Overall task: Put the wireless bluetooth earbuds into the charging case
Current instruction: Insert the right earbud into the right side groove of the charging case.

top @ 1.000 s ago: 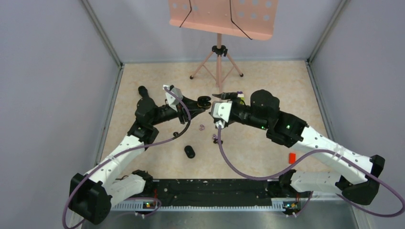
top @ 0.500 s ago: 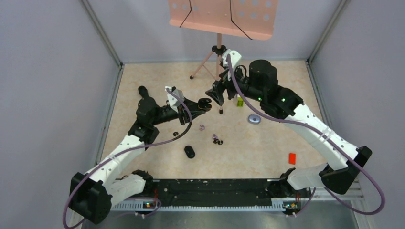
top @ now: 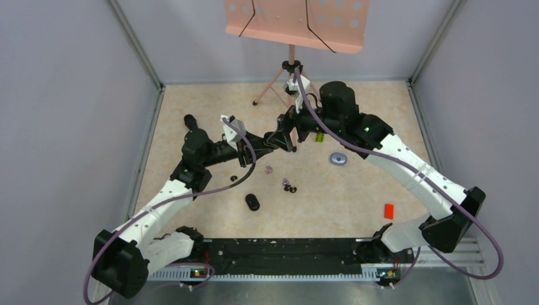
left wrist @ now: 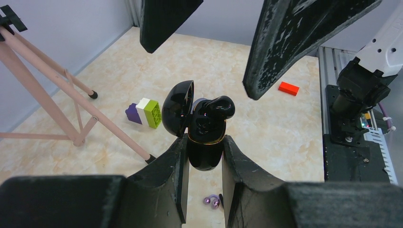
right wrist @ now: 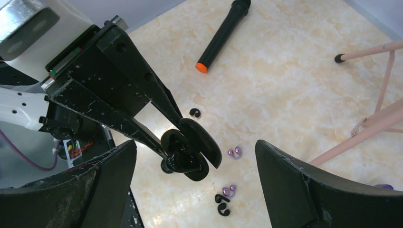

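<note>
Open charging case [left wrist: 205,142] was clenched in left claw [left wrist: 204,151] at frame centre, black earbud [left wrist: 216,106] seated; right claw [right wrist: 194,148] was released wide.

The charging case [left wrist: 205,145] is glossy black plastic. The bench [left wrist: 285,128] looks smooth, marbled beige. The right pincer [left wrist: 201,74] has matt black fingers [left wrist: 294,42], scuffed and speckled.

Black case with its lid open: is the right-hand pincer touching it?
Apart. The left wrist view shows the right pincer open above the case, with bare floor visible between it and the case on both sides.
</note>
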You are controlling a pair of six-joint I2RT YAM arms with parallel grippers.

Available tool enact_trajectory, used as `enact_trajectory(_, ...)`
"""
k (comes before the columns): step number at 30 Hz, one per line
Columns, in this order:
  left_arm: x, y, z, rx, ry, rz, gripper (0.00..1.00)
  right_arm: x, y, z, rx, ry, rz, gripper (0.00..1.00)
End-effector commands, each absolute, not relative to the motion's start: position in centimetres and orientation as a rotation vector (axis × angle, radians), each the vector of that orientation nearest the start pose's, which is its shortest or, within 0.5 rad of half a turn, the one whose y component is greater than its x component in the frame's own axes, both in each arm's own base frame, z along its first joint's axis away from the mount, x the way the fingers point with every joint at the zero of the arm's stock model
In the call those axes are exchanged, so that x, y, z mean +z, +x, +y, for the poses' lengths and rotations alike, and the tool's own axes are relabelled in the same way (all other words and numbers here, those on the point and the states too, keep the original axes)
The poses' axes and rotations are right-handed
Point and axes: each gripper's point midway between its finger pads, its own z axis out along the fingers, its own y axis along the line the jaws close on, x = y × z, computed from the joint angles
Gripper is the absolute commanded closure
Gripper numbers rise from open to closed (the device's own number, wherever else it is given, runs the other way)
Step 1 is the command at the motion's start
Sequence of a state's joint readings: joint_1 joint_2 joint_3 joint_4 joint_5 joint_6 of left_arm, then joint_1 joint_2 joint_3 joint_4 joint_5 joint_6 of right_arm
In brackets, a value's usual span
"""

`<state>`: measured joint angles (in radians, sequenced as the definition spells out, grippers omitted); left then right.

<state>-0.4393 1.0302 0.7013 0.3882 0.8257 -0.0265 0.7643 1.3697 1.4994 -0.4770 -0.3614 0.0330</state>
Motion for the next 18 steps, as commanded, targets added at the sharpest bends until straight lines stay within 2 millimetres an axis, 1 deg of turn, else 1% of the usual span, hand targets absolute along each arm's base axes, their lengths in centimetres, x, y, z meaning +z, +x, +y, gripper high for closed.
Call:
enact_trajectory(1, 32.0, 23.9, -25.8, -0.962, 0.987, 1.187, 1.0, 33.7, 25.8, 32.9, 0.899, -0.91, 1.801, 0.09)
enact_trajectory(4, 32.1, 23.8, -25.8, -0.961, 0.987, 1.187, 1.0, 33.0, 25.9, 32.8, 0.903, -0.917, 1.817, 0.1)
enact_trajectory(9, 32.2, 23.7, -25.7, -0.96, 0.988, 1.186, 1.0, 31.8, 26.2, 32.1, 0.896, -0.907, 1.86, 0.12)
enact_trajectory(18, 32.2, 23.6, -25.7, -0.964, 0.989, 1.186, 1.0, 30.8, 27.1, 31.3, 0.897, -0.873, 1.905, 0.15)
